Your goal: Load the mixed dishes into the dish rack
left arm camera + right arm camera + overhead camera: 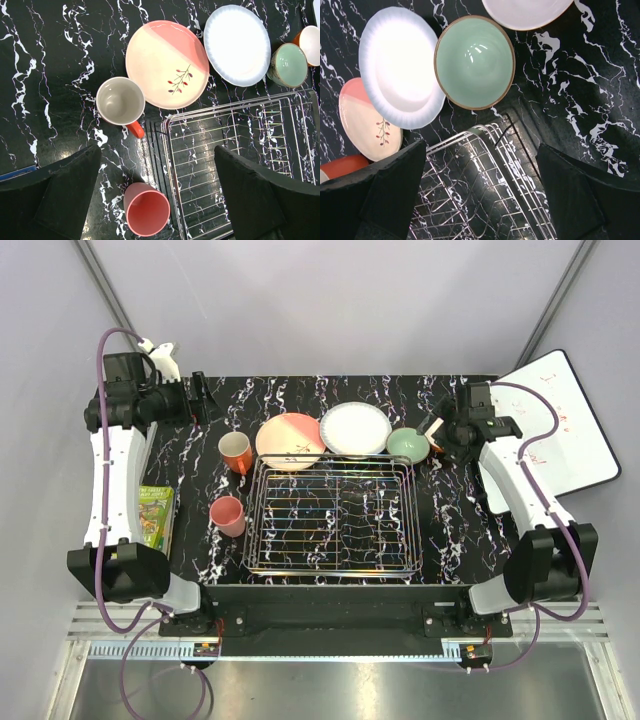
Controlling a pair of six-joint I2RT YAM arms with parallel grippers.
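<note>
dish rack (pixel 333 517): seen empty, mid-table, 0 of 6 loaded | left gripper (pixel 159 192): held spread, nothing gripped, near orange mug (pixel 120 101) | right gripper (pixel 480 192): held spread near pale green bowl (pixel 474 61), judged readied for pickup

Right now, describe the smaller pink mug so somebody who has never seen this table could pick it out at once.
Find the silver wire dish rack in the middle of the black marbled table. Just off its left side, between it and the green book, stands the smaller pink mug. Unlike the orange mug farther back, it is pink inside and out.
</note>
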